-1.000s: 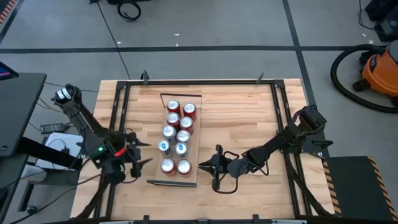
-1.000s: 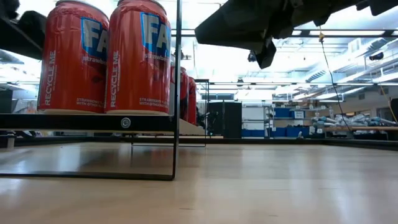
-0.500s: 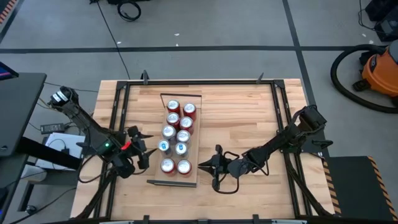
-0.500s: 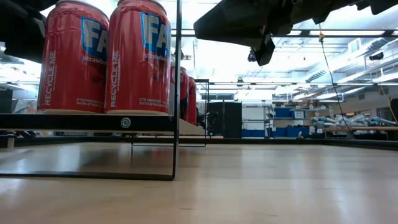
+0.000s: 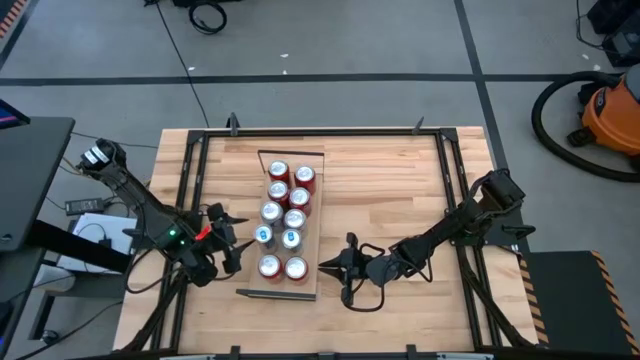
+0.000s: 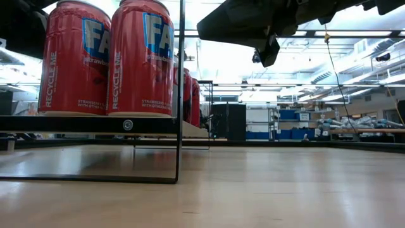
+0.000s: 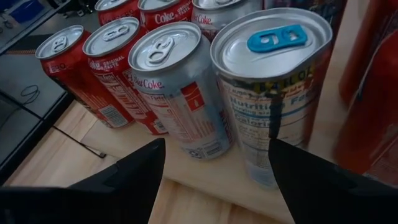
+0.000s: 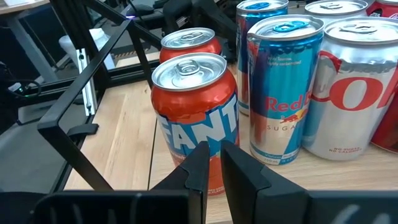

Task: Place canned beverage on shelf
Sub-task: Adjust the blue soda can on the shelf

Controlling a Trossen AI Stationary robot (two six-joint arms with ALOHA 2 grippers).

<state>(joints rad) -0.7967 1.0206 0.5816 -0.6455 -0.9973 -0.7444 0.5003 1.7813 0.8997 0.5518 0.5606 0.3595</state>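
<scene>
The shelf [image 5: 316, 245] lies mid-table and carries several cans [image 5: 283, 225] standing upright in two rows. Two red Fanta cans [image 6: 107, 60] stand at its near end above the dark rim [image 6: 126, 125]. My left gripper [image 5: 230, 246] is open at the shelf's left side. In the left wrist view it [image 7: 216, 149] faces a blue-tabbed can [image 7: 277, 87] and a Diet Coke can [image 7: 180, 93], touching neither. My right gripper [image 5: 330, 267] is shut just right of the shelf's near end. Its tips [image 8: 211, 155] point at a Fanta can [image 8: 196, 112] and stop short of it.
Black frame rails run along the table's left side [image 5: 190, 200] and right side [image 5: 460, 200]. Bare wood [image 5: 390, 190] lies right of the shelf. An orange vacuum [image 5: 610, 110] stands on the floor beyond the table's right side.
My left gripper has swung toward the shelf's left side, a little toward the table's right, and has stayed open. The right arm and the cans have kept still.
</scene>
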